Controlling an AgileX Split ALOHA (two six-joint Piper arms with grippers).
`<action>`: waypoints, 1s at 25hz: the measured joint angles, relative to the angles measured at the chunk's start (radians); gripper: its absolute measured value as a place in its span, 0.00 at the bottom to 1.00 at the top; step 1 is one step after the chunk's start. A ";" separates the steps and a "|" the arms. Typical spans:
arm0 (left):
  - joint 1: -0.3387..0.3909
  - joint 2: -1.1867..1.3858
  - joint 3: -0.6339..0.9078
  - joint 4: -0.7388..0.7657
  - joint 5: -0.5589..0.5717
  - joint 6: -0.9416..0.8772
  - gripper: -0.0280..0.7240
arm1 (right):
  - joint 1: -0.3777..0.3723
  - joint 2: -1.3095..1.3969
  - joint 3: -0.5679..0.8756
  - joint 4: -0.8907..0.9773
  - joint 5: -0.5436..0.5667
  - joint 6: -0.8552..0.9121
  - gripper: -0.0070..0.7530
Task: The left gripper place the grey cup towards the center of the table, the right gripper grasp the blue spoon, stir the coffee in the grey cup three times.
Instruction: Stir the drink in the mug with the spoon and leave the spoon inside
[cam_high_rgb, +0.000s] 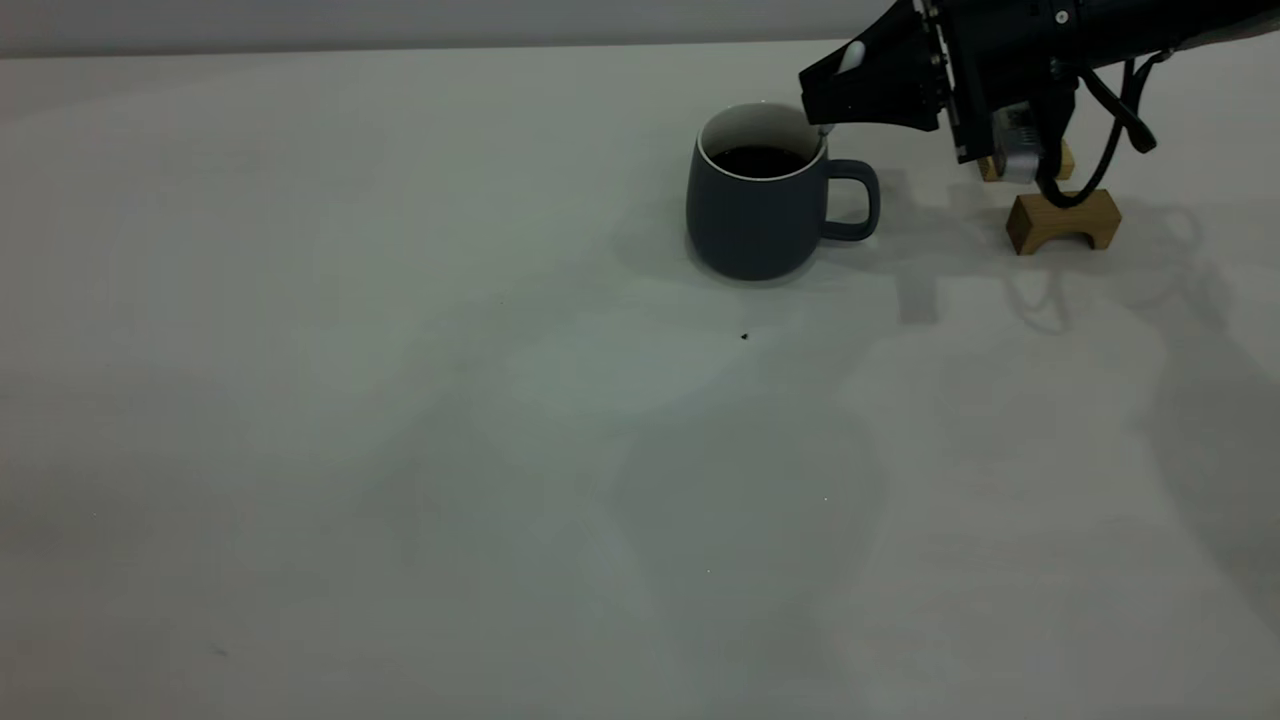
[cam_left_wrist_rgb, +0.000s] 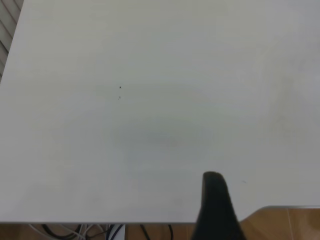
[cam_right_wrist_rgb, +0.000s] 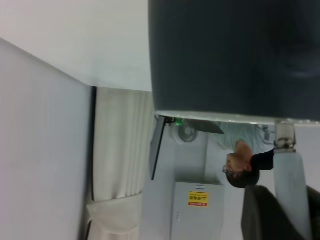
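Observation:
The grey cup stands upright on the table, right of centre and toward the back, handle pointing right. Black coffee fills it. My right gripper hovers just over the cup's right rim, shut on the blue spoon. The spoon's metal neck dips inside the rim and its bowl is hidden. In the right wrist view the cup's wall fills the upper right of the frame, and the pale spoon handle runs between the right gripper's dark fingers. The left gripper is away from the cup, over bare table near an edge.
Two tan wooden blocks stand right of the cup, one in full view and one partly behind the right arm. A dark speck lies in front of the cup. A person shows in the background beyond the table.

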 joint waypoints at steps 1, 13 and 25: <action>0.000 0.000 0.000 0.000 0.000 0.000 0.82 | 0.009 0.000 0.000 0.004 0.000 0.000 0.17; 0.000 0.000 0.000 0.000 0.000 0.000 0.82 | 0.069 0.005 0.001 0.078 -0.014 0.008 0.17; 0.000 0.000 0.000 0.000 0.000 0.000 0.82 | 0.054 0.008 0.001 0.009 -0.019 -0.063 0.57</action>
